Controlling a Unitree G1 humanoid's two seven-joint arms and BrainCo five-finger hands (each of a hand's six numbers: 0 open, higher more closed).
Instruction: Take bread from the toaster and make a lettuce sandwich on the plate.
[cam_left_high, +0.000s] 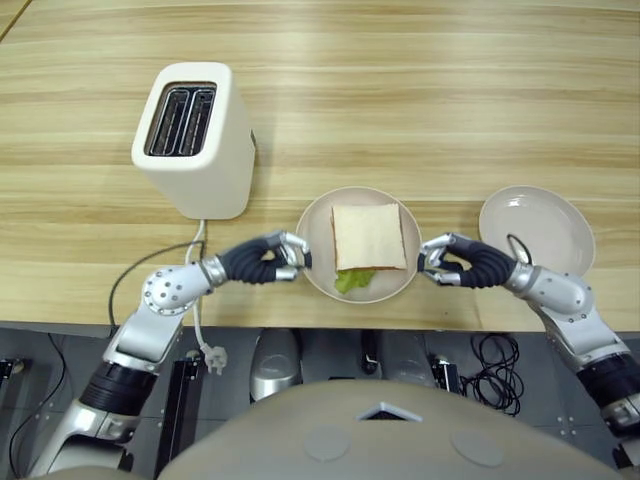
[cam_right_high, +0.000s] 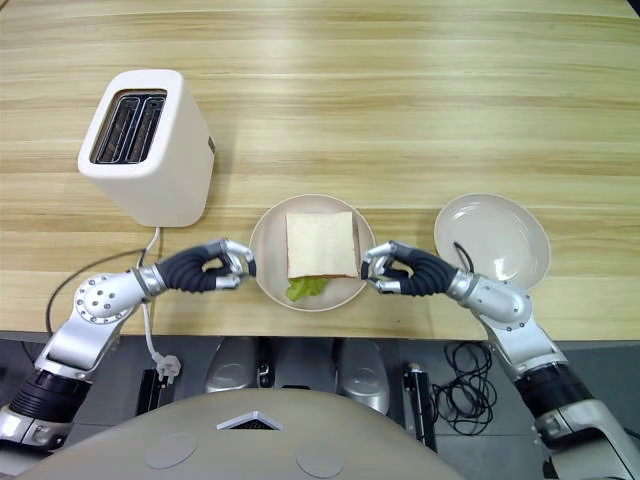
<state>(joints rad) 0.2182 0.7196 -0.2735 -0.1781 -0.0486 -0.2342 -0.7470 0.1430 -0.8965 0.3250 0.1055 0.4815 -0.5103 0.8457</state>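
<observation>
At the near middle of the worktop (cam_left_high: 420, 90), the plate (cam_left_high: 318, 216) carries the sandwich (cam_left_high: 369, 236), a bread slice on top with lettuce (cam_left_high: 352, 281) peeking out at its near edge. The left hand (cam_left_high: 272, 257) sits curled just beside the plate's left rim and the right hand (cam_left_high: 445, 260) curled at its right rim, neither holding anything. The toaster (cam_left_high: 200, 150), far left, looks empty. The sandwich seems built, so both hands should draw outward without nudging the plate.
</observation>
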